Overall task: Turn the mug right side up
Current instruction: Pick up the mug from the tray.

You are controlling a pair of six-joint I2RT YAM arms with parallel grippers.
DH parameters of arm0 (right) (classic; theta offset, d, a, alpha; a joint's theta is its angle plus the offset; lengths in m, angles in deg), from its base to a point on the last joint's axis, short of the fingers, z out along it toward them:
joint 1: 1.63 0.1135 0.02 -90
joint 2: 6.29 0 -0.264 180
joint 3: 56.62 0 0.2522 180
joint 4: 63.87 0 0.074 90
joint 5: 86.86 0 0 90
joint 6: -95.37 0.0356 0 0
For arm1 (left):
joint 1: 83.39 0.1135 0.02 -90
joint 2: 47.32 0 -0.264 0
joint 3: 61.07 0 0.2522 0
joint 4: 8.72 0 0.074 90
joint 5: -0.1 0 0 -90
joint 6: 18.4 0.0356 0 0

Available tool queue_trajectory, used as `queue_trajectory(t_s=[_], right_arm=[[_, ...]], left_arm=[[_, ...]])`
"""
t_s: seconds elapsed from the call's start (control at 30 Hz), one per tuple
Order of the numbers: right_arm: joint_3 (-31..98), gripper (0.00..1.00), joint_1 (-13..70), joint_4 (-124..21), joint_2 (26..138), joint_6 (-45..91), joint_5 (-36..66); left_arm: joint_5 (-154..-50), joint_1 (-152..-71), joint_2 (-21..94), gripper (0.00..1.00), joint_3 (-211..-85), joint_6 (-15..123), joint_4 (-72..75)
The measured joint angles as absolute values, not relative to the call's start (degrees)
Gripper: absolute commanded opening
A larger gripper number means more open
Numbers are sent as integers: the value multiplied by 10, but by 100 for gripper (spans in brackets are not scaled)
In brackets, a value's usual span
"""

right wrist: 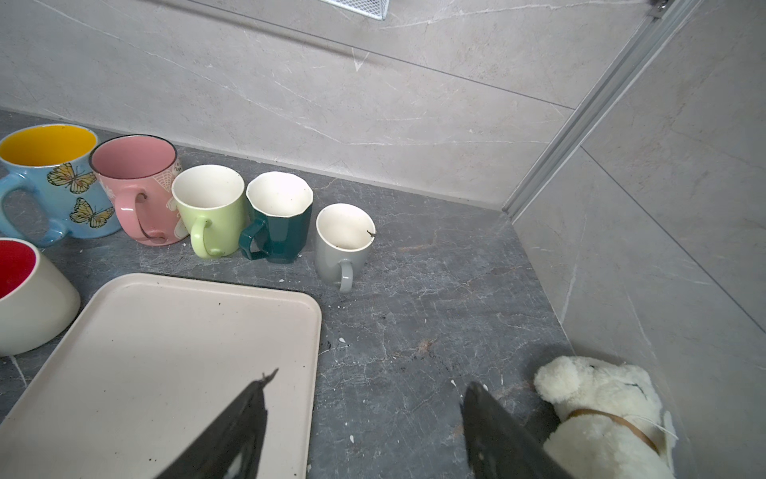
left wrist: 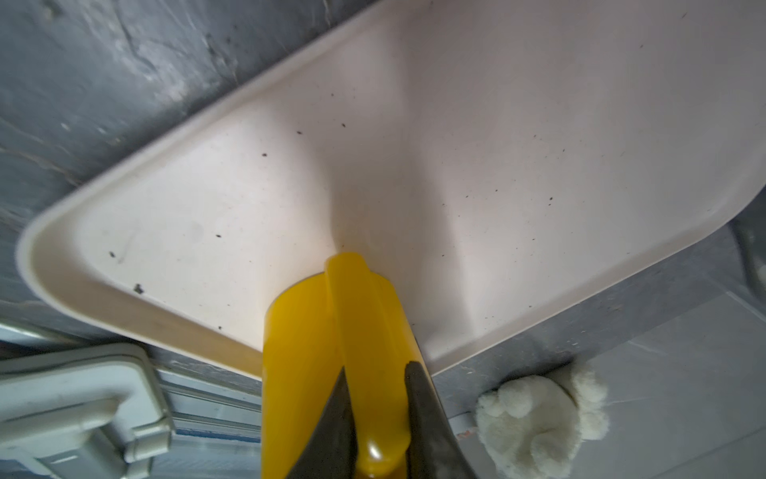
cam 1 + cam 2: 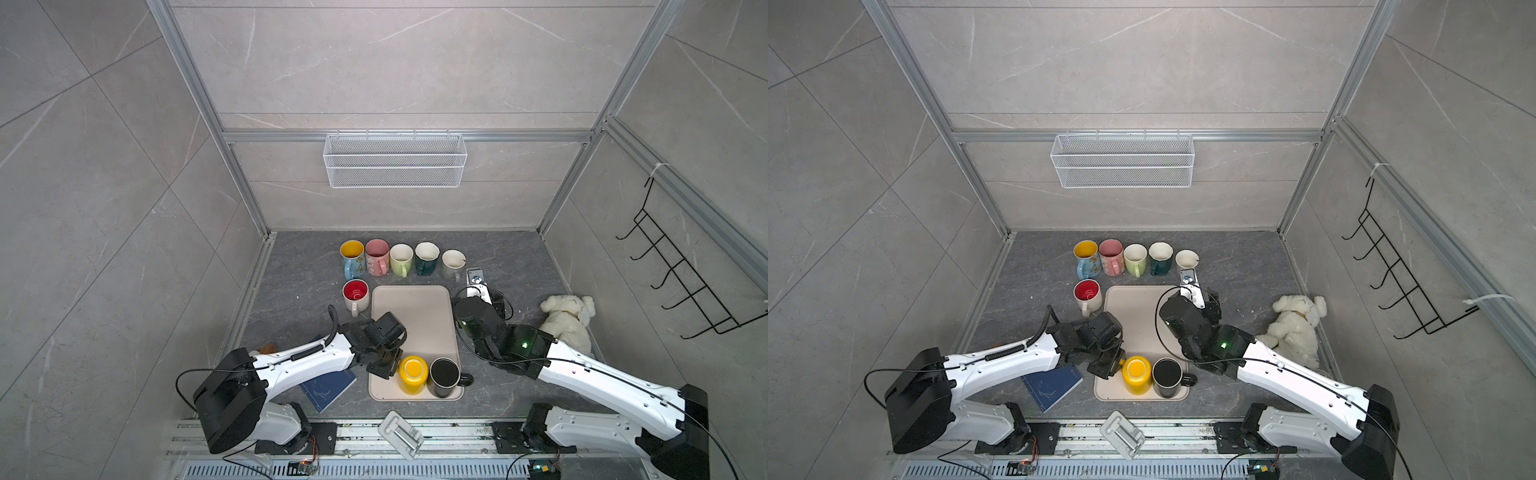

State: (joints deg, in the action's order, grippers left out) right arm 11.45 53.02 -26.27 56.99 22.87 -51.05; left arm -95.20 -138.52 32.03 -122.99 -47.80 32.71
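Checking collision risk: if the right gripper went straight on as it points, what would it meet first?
Likely the back wall; the right gripper aims past the grey mug, not at it, though depth is unclear.

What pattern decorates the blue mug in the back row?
Yellow-and-black butterflies on the blue mug, seen best in the right wrist view.
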Motion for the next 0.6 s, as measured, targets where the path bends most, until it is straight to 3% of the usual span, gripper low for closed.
queue_trajectory(t_s=[0.23, 0.6], right_arm=[[114, 76, 526, -263, 572, 230, -508], [114, 76, 523, -263, 587, 230, -500]], left_arm=[[-959, -1385, 323, 0, -1220, -478, 293], [-865, -1386, 240, 0, -1159, -479, 280]])
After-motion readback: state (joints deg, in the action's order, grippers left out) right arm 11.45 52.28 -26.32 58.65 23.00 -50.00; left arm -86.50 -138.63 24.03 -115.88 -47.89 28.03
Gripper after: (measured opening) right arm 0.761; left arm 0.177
